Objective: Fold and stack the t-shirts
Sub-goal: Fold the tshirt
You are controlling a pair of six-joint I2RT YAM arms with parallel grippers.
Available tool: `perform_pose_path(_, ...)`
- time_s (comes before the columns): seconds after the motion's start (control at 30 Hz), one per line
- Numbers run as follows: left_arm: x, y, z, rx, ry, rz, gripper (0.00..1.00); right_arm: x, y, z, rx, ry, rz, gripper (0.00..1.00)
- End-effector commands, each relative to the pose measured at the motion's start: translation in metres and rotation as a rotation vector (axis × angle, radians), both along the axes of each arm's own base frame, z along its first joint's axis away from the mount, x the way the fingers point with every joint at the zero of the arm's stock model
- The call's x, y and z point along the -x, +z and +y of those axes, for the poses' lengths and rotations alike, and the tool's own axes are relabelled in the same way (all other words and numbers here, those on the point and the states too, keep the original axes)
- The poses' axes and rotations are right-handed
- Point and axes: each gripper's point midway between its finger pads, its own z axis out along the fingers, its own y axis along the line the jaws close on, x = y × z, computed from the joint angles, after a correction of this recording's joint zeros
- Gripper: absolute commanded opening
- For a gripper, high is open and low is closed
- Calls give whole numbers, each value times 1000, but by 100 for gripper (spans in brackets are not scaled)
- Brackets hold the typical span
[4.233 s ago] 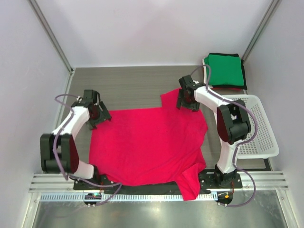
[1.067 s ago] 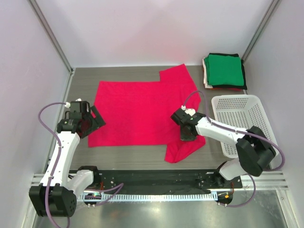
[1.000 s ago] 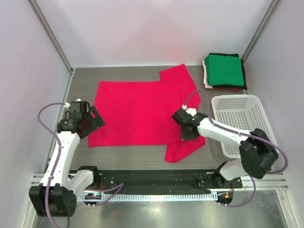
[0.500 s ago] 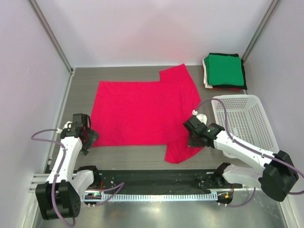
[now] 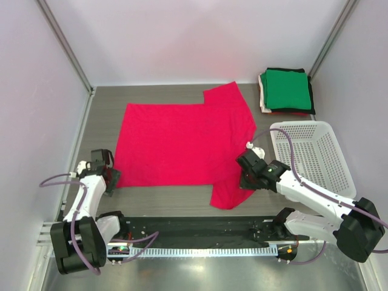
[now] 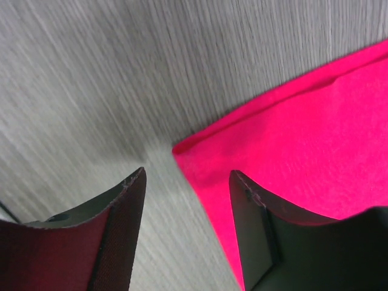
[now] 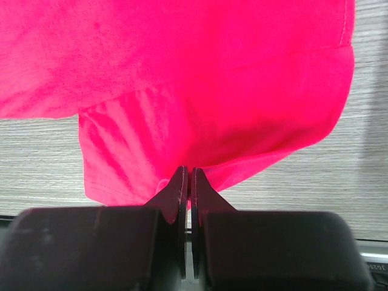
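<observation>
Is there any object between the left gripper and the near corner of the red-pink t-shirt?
Nothing visible does. The left gripper is open just before the corner of the red-pink t-shirt; only bare table lies between.

White mesh basket (image 5: pixel 321 160) — right side of the grey wood-grain table (image 5: pixel 157 94).

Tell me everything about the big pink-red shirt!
The t-shirt is bright red-pink, made of plain soft cloth. It lies spread flat and mostly smooth on the grey table. One short sleeve points to the far side. The other points to the near side and is a bit rumpled. The right gripper is shut on that near sleeve's edge. The left gripper is open right at the shirt's near left corner, not gripping it.
</observation>
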Motion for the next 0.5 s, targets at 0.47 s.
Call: perform_pose_path(0.47,-23,-13,16,-57,39,-48,33,-5,5,3,-15,5,-38,1)
